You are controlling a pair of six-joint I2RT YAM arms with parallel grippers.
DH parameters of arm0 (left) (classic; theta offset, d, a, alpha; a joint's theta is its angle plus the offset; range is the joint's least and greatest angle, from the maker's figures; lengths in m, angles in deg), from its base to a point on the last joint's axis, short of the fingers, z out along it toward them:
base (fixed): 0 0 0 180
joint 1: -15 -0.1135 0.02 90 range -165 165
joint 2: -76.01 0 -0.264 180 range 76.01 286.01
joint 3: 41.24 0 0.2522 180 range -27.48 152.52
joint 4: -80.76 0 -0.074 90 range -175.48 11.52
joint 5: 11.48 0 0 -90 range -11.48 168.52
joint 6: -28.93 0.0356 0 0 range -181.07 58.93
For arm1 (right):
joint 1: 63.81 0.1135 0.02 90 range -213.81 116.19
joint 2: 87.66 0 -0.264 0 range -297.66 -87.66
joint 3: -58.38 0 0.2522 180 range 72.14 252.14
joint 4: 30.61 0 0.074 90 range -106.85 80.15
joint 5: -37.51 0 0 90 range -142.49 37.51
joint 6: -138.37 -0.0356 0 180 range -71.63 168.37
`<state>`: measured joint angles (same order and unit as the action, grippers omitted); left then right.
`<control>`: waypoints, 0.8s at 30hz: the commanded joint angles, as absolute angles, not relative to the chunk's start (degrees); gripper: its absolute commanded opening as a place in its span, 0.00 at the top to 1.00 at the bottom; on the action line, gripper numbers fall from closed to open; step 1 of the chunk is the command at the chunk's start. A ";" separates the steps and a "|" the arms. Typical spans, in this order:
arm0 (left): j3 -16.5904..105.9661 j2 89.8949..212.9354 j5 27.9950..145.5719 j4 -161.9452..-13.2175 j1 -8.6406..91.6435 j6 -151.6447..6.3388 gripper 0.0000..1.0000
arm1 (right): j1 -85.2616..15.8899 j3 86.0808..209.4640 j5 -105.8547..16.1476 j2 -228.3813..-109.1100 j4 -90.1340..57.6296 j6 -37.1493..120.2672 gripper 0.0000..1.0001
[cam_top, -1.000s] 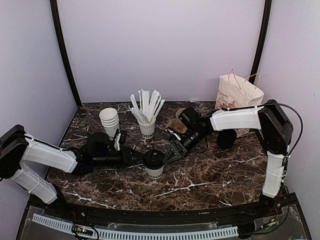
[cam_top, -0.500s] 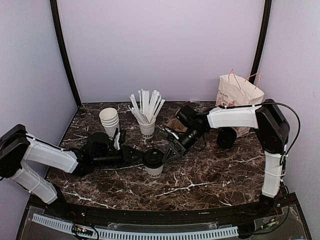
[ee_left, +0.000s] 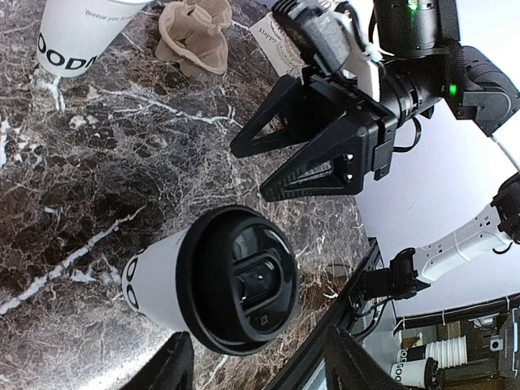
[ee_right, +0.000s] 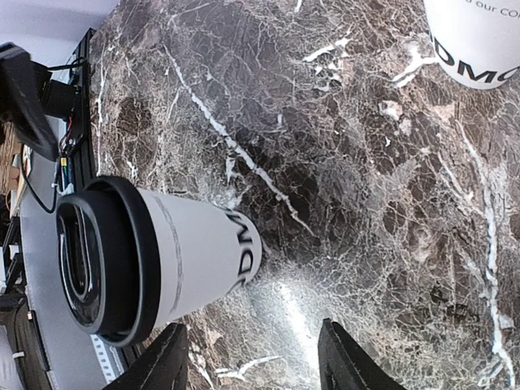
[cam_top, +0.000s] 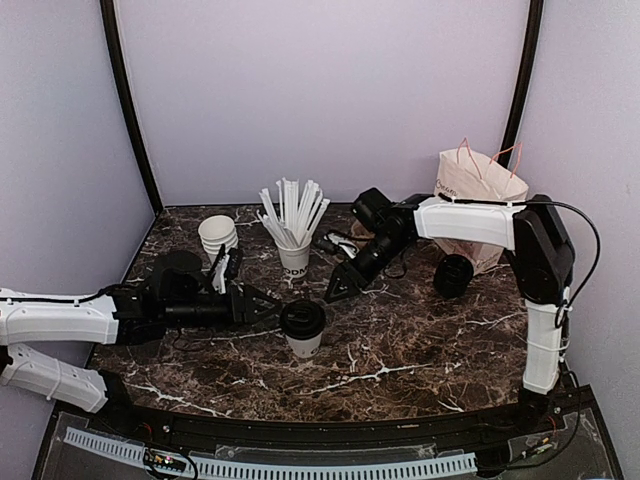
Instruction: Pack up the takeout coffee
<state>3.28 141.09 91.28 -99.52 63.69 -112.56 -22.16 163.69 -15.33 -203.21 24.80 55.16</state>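
Note:
The takeout coffee (cam_top: 302,328), a white cup with dark lettering and a black lid, stands upright on the marble table (cam_top: 420,350) between my two grippers, and neither touches it. My left gripper (cam_top: 268,306) is open just left of it. In the left wrist view the lid (ee_left: 244,284) lies ahead of the spread fingers (ee_left: 171,367), not between them. My right gripper (cam_top: 336,288) is open above and right of the cup. In the right wrist view the cup (ee_right: 162,260) lies left of the gap between the fingers (ee_right: 349,357).
A white cup full of straws (cam_top: 294,250) stands behind the coffee, with stacked lidless cups (cam_top: 218,238) to its left. A paper bag (cam_top: 478,190) stands at the back right, a black round object (cam_top: 453,275) in front of it. A brown cardboard piece (ee_left: 195,36) lies near the straw cup.
My left gripper opened, let go of the coffee and drew back to the left. My right gripper pulled away toward the back of the table. The cup stayed upright in place.

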 commanded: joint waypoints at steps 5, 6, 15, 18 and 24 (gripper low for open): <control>3.95 139.32 87.73 -93.80 63.82 -110.78 0.42 | -22.25 162.92 -15.32 -201.22 26.55 56.17 0.44; 3.75 139.70 87.91 -94.21 63.84 -110.89 0.42 | -22.24 162.28 -14.87 -200.55 26.30 56.19 0.44; 5.37 147.00 91.77 -100.20 63.81 -110.30 0.36 | -22.24 161.07 -10.17 -200.16 24.85 54.39 0.45; 6.77 148.57 91.72 -101.21 63.85 -110.12 0.36 | -22.26 161.88 -8.42 -201.05 25.07 53.71 0.45; 7.23 151.68 92.74 -104.81 63.87 -111.77 0.37 | -22.24 163.07 -6.10 -203.55 25.07 52.48 0.45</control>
<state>5.49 150.18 91.49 -100.96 63.71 -111.29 -22.21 161.15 -9.12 -201.59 25.65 53.65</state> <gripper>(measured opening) 0.634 0.551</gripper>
